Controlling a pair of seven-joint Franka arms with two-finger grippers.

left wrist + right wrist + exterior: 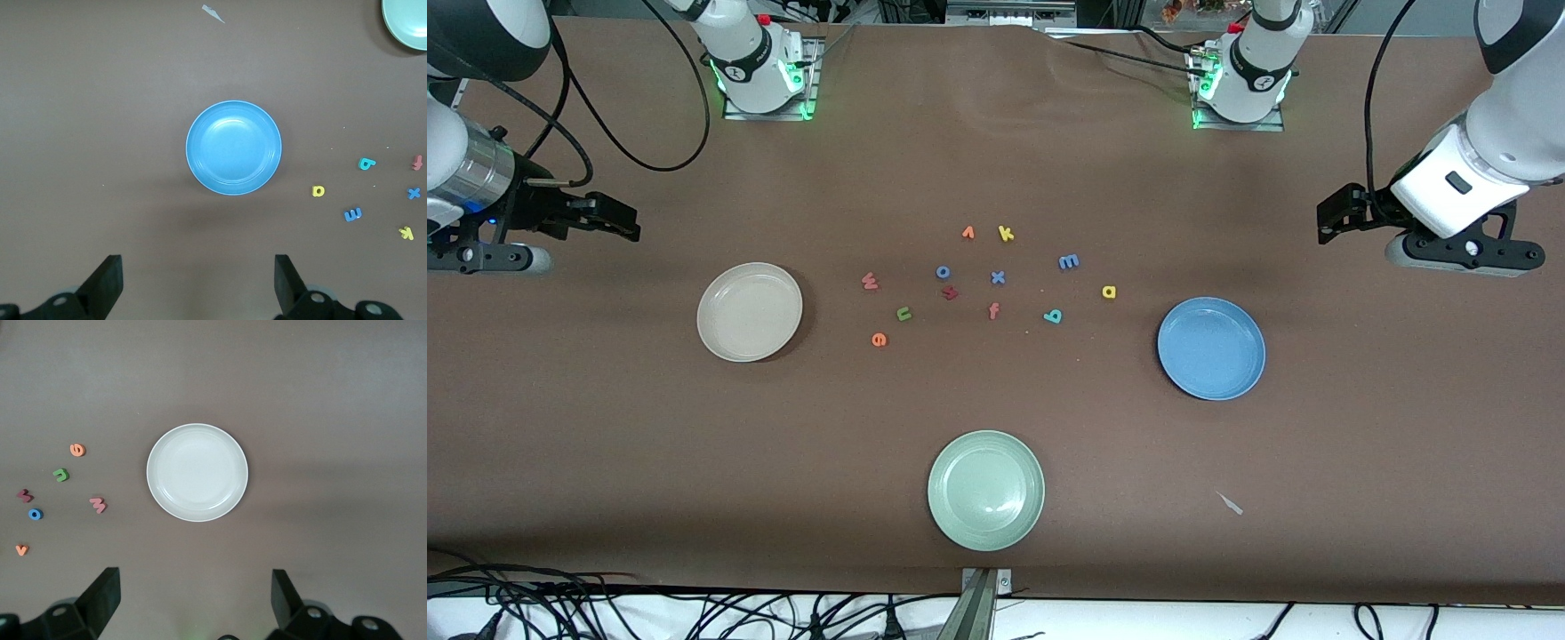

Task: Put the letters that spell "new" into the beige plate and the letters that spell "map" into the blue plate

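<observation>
Your right hand (627,222), fingers apart, hangs at the frame's left edge, nearest the pink w (870,282); your left hand (1329,222), also apart, waits at right.

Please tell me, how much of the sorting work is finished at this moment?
Done: nothing. The beige plate and the blue plate hold no letters.
In hand: nothing. The left tool and right tool are open, each over bare table beside its plate.
Left: the green n, orange e, pink-red w, light blue m, yellow a and teal p all lie on the table.
</observation>
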